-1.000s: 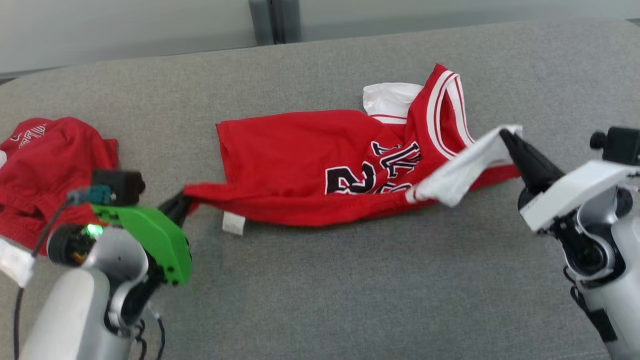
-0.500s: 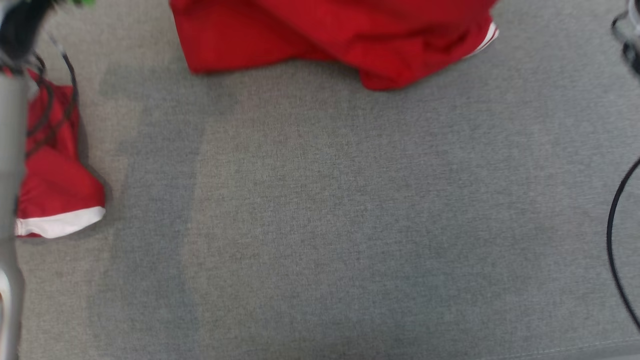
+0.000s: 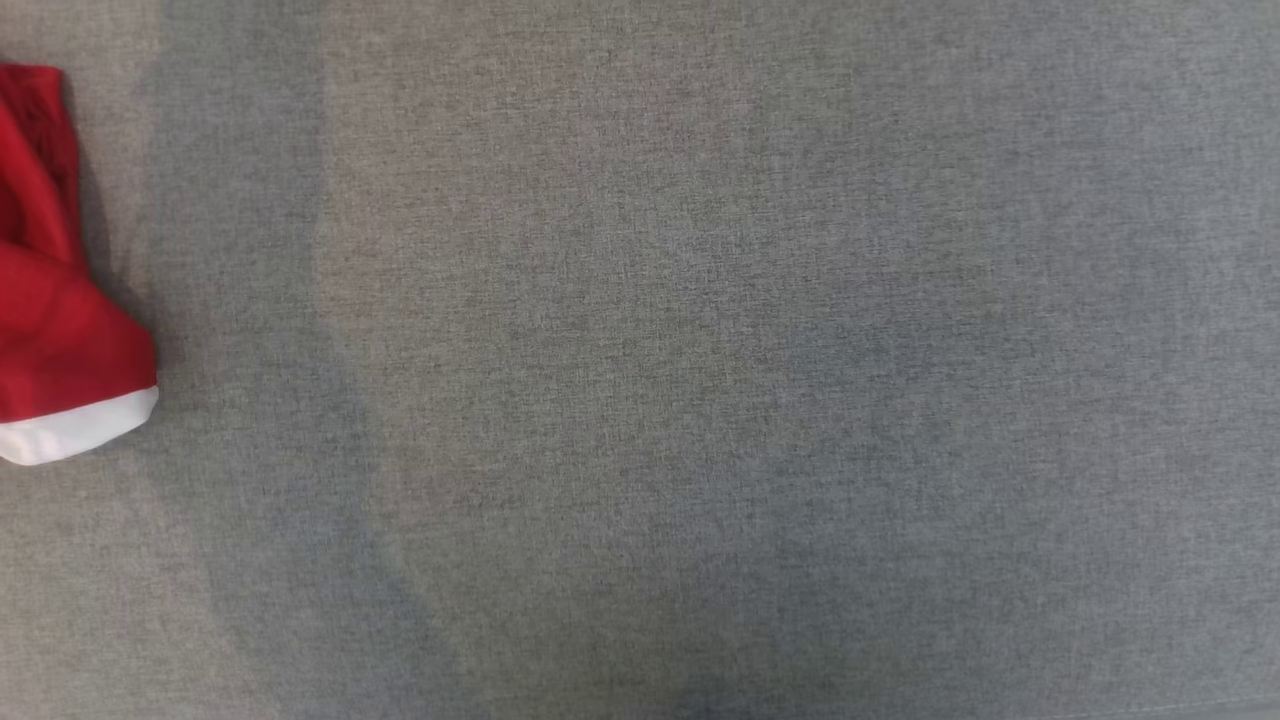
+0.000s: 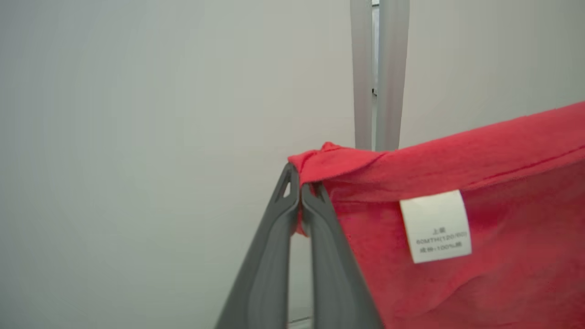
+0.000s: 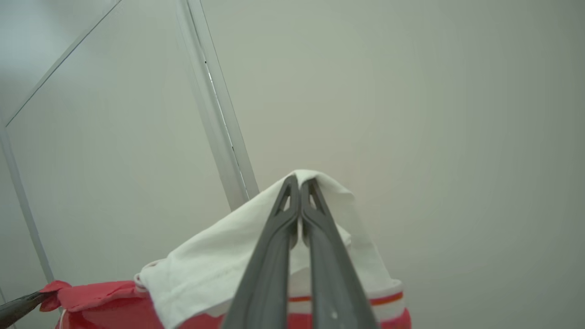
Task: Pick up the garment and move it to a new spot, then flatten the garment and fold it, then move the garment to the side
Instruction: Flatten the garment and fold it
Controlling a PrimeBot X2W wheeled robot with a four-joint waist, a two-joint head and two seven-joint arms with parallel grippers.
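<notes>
In the left wrist view, we see the left pincer (image 4: 300,183) clenched on a bunched red corner of the garment (image 4: 502,160), fingers pressed together with cloth pinched at the tips. The red cloth runs off to the right of that view, held up in the air against a pale wall (image 4: 137,137), top edge pulled fairly straight. A white care label (image 4: 436,226) lies flat on the red cloth, near the fingers. A grey post (image 4: 377,68) runs up the wall behind the pinched corner.

In the right wrist view, the right pincer (image 5: 299,183) is clenched too, grasping a white part of the same garment. White cloth drapes around both fingers; below it we see striped trim (image 5: 384,299), then red cloth. At the lower left of that view the left pincer's dark tip holds the red corner, so the garment hangs between the two.

In the head view we get the grey fabric surface (image 3: 700,350), with soft shadows across it. At its left edge lies a second red piece (image 3: 60,330) with a white band, cut off by the frame. We cannot tell how high the held garment is above the surface.
</notes>
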